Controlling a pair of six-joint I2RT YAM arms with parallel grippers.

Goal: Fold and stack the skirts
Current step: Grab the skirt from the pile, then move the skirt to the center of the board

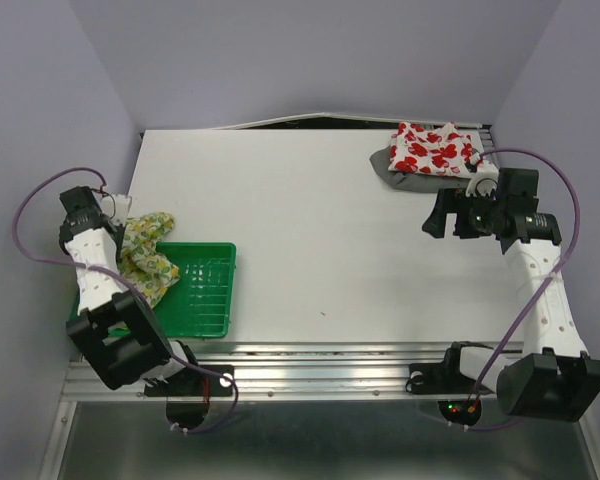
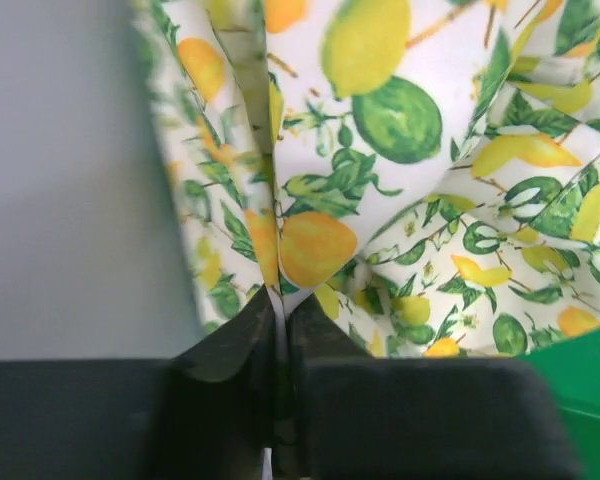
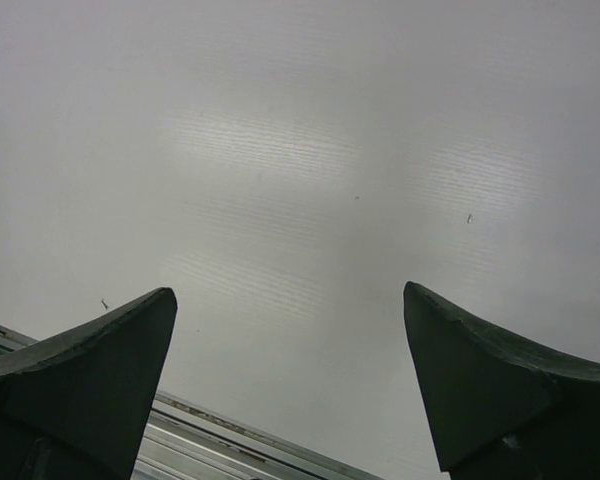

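Note:
The lemon-print skirt (image 1: pixel 147 255) hangs crumpled over the left end of the green tray (image 1: pixel 205 295). My left gripper (image 1: pixel 120 213) is shut on a fold of it; in the left wrist view the cloth (image 2: pixel 400 180) is pinched between the black fingers (image 2: pixel 230 345). The red-print skirt (image 1: pixel 435 148) lies folded on the plain grey skirt (image 1: pixel 392 170) at the far right of the table. My right gripper (image 1: pixel 438 215) is open and empty, just in front of that stack; the right wrist view shows its fingers (image 3: pixel 90 370) wide apart over bare table.
The white table (image 1: pixel 320 240) has a metal rail (image 1: pixel 320 370) along its near edge. Purple cables loop beside both arms. Walls stand close on left, right and back.

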